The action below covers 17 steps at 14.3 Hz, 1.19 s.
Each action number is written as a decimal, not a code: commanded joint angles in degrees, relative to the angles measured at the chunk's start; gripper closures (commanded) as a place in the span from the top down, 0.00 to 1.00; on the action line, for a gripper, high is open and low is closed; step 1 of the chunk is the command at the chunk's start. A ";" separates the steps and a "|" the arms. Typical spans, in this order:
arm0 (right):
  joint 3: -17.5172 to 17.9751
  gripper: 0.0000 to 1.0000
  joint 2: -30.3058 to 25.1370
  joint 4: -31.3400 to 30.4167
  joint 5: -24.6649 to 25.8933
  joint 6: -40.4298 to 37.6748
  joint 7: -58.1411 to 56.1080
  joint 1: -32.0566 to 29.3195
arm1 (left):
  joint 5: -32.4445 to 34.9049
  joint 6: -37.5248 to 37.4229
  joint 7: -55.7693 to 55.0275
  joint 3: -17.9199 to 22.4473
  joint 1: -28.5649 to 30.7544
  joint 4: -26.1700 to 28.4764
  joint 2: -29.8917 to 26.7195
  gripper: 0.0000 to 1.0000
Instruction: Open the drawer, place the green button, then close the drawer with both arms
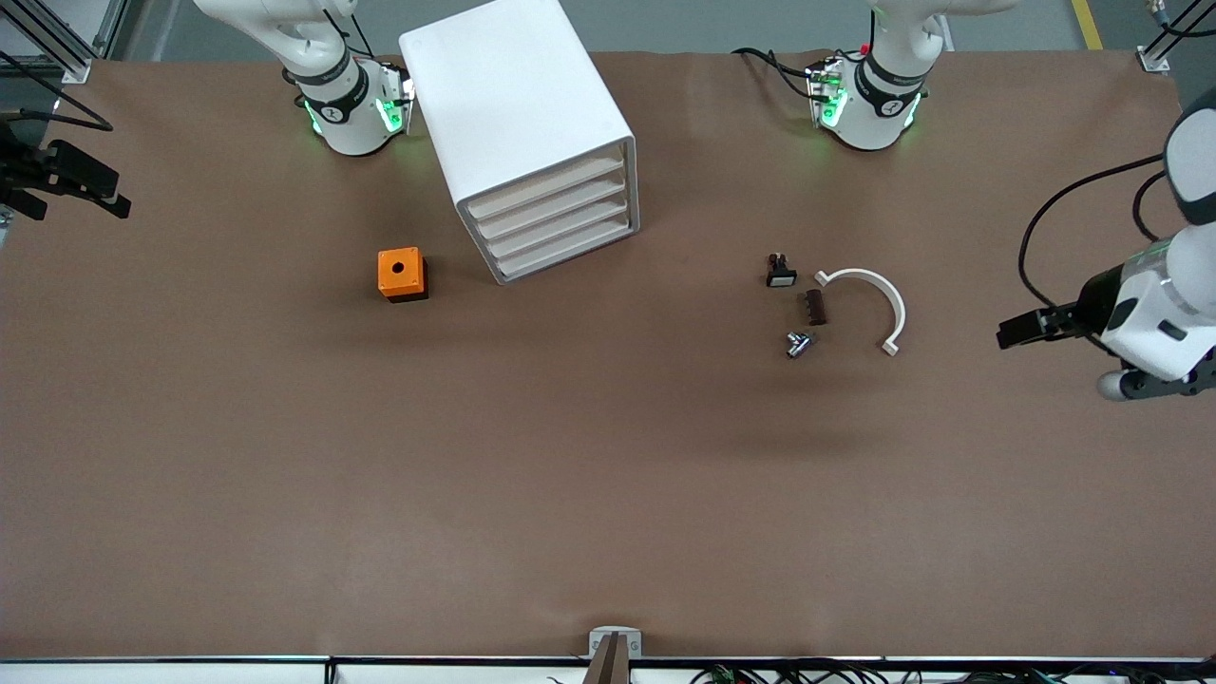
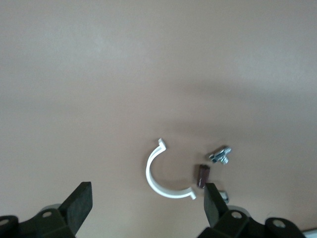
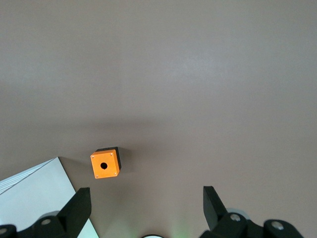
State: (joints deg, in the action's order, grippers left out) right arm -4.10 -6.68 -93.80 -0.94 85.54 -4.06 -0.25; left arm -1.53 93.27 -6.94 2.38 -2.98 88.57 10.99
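A tiny black part with a pale cap lies on the brown table; it seems to be the button, though no green cap shows. It also shows in the left wrist view. The white drawer cabinet stands between the arm bases, with all its drawers shut. My left gripper is open and empty, up over the table's left-arm end, apart from the small parts; its fingers stand wide. My right gripper is open and empty over the right-arm end; its fingers stand wide.
An orange box with a hole sits beside the cabinet toward the right arm's end and shows in the right wrist view. Near the button lie a silver metal fitting, a dark brown piece and a white curved clip.
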 commanded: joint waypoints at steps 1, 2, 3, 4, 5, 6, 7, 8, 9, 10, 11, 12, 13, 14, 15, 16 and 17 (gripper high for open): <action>1.11 1.00 -1.67 -1.56 0.41 1.56 -0.33 -0.89 | -0.84 3.75 3.59 1.32 -1.06 11.06 -7.89 0.99; 1.11 1.00 -1.67 -1.56 0.58 2.34 -0.34 -0.80 | -0.84 5.85 3.69 1.23 -0.89 14.49 -10.09 1.00; 1.11 1.00 -1.76 -1.48 0.85 3.05 -0.34 -0.63 | -0.84 7.61 3.69 1.23 -0.54 16.78 -11.76 1.00; 1.11 1.00 -1.76 -1.48 1.46 3.58 -0.34 -0.62 | -0.84 8.50 3.78 1.14 -0.45 17.07 -12.39 1.00; 1.11 1.00 -1.76 -1.48 1.55 3.67 -0.34 -0.62 | -0.84 8.60 3.78 1.14 -0.45 16.55 -12.57 1.00; 1.11 1.00 -1.76 -1.56 1.55 3.76 -0.42 -0.62 | -0.84 8.60 3.78 1.23 -0.45 16.11 -13.00 1.00; 1.11 1.00 -1.76 -1.56 1.64 3.85 -0.51 -0.62 | -0.84 8.60 3.78 1.23 -0.36 16.10 -14.05 1.00; 1.11 1.00 -1.76 -1.56 1.64 4.02 -0.51 -0.62 | -0.84 8.60 3.78 1.23 -0.45 16.19 -14.76 1.00; 1.11 1.00 -1.76 -1.56 1.64 4.02 -0.60 -0.62 | -0.84 8.34 3.69 0.88 -0.45 16.10 -15.46 1.00; 1.11 1.00 -1.76 -1.56 1.64 4.11 -0.60 -0.71 | -0.76 8.42 3.69 0.70 -0.62 15.93 -16.17 1.00; 1.11 1.00 -1.76 -1.56 1.64 4.20 -0.95 -0.71 | -0.76 8.33 3.69 0.61 -0.80 14.71 -16.35 1.00; 1.11 1.00 -1.85 -1.56 1.64 4.20 -1.56 -0.71 | -0.67 7.64 3.69 0.61 -0.80 12.61 -16.17 1.00; 1.11 1.00 -1.85 -1.56 1.64 4.20 -1.83 -0.71 | -0.67 6.76 3.43 0.61 -0.80 11.46 -16.17 1.00; 1.11 1.00 -1.85 -1.56 1.64 4.20 -1.92 -0.80 | -0.67 5.27 2.91 0.61 -0.89 10.66 -16.26 1.00; 1.11 1.00 -1.85 -1.56 1.64 4.20 -1.92 -0.80 | -0.58 4.47 2.81 0.44 -0.97 9.96 -16.09 1.00; 1.11 1.00 -1.85 -1.56 1.55 4.20 -1.92 -0.80 | -0.58 4.47 2.81 0.09 -0.97 9.08 -15.56 1.00; 1.11 1.00 -1.85 -1.65 1.55 4.20 -1.92 -0.80 | -0.41 4.47 2.81 -0.18 -1.15 8.38 -14.69 1.00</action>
State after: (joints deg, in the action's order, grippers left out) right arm -3.67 -6.88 -93.82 -0.01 89.12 -5.11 -0.25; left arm -1.59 98.89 -4.41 2.58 -3.72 99.09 -5.06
